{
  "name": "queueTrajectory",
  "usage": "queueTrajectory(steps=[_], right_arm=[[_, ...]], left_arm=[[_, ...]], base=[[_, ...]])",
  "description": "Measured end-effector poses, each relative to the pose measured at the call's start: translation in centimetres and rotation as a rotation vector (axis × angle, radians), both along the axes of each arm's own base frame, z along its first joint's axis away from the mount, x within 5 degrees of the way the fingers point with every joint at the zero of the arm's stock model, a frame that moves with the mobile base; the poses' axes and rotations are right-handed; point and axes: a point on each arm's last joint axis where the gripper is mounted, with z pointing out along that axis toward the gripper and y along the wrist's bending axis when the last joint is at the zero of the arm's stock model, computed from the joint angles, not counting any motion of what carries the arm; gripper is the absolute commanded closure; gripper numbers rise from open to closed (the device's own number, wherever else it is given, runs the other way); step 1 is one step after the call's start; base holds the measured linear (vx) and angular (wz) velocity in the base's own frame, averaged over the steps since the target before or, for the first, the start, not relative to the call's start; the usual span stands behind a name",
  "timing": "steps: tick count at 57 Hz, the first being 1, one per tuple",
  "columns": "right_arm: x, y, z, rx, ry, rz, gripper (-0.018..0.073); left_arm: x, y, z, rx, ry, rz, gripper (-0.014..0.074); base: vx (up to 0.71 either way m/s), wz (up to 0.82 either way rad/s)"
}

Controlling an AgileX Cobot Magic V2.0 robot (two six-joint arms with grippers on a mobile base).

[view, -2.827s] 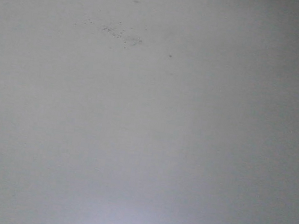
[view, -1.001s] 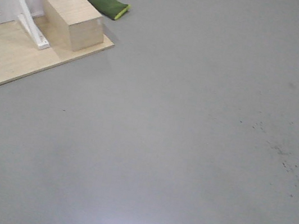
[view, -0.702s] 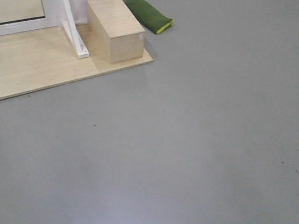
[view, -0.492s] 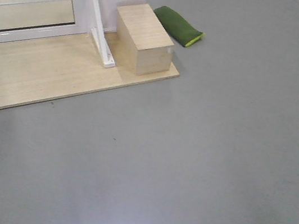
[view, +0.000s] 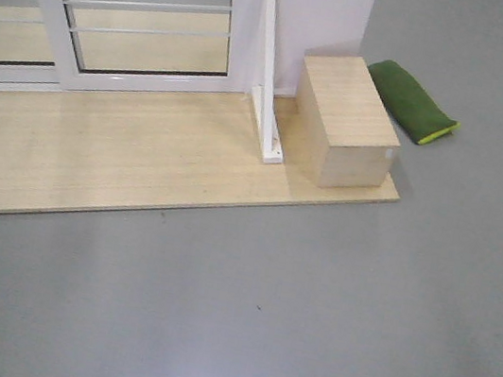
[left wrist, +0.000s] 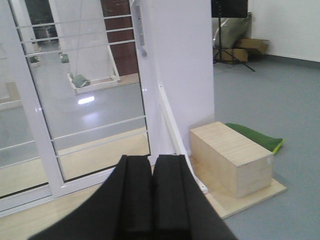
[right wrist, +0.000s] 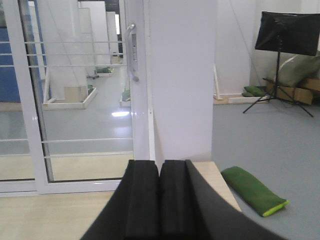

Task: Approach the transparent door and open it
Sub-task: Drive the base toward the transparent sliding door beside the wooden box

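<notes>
- The door (right wrist: 85, 95) is seen at the left of both wrist views, with its handle (right wrist: 131, 52) on its right edge.
- The left gripper (left wrist: 151, 159) is clenched, pads touching, nothing held.
- The right gripper (right wrist: 160, 162) is likewise clenched and empty.
- A box (view: 346, 122) is set right of the door.

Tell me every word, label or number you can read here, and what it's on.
No text can be read in any view.
The box has a small pale patch at one corner, too small to tell whether it is a label.
The door, its handle, the green bag and the black stand show no writing.
</notes>
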Motion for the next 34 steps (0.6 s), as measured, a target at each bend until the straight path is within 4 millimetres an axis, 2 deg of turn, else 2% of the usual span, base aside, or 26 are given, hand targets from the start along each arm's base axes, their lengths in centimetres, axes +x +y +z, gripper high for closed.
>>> queueTrajectory(steps=[34], right_arm=[[0.00, 0.00, 0.00, 0.000, 0.000, 0.000, 0.0564]], left_arm=[[0.00, 0.00, 0.00, 0.000, 0.000, 0.000, 0.0594]], base=[[0.47, 0.34]])
